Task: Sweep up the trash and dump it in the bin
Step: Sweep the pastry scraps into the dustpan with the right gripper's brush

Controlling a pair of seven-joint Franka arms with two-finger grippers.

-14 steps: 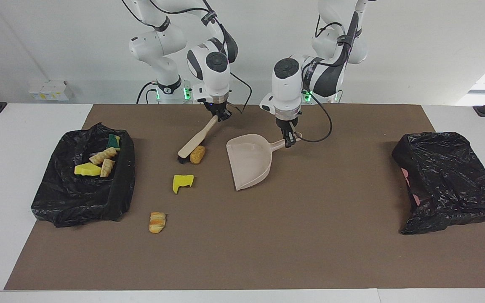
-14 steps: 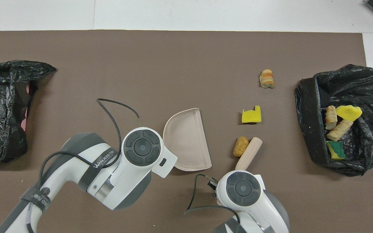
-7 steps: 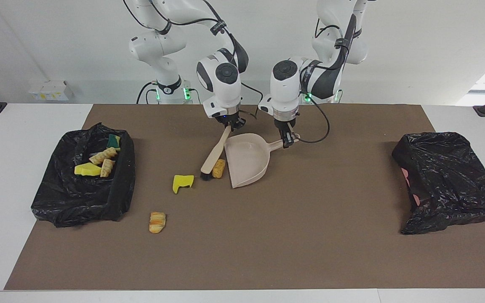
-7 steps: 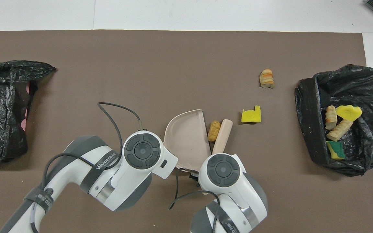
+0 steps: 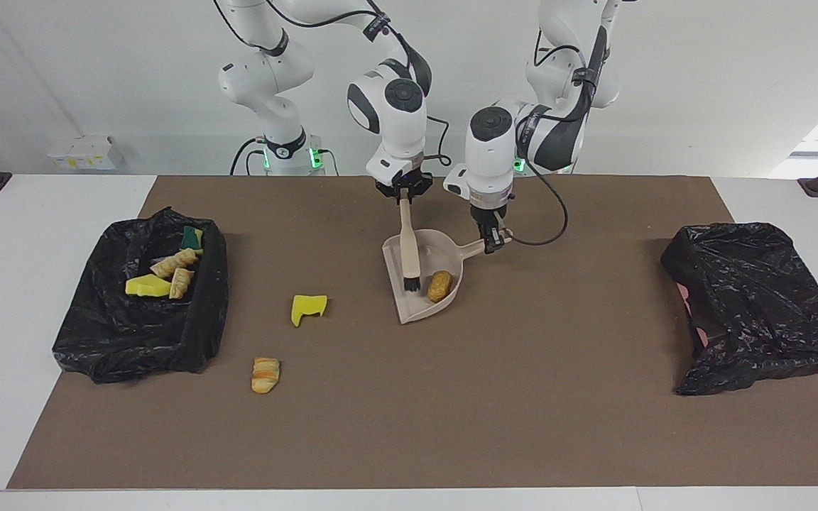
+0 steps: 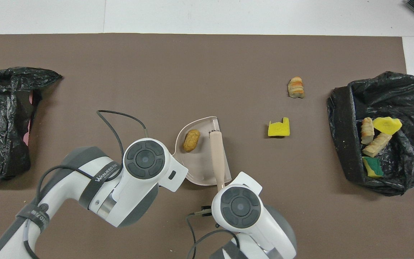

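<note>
While one brown scrap [image 5: 440, 285] sits loose in the dustpan [image 5: 424, 301], it could roll out over the open lip if the pan tips on lifting. Two scraps remain on the bench [image 5: 522, 426]: a yellow chunk [image 5: 308, 308] and a striped pastry piece [image 5: 265, 374], both toward the right arm's end, near the black-lined bin [image 5: 96, 341] holding four others. Left gripper [image 5: 493, 242] points down, jaws pinching the dustpan handle. Right gripper [image 5: 405, 199] points down, jaws clamped on the brush [image 5: 409, 248], bristles inside the pan.
</note>
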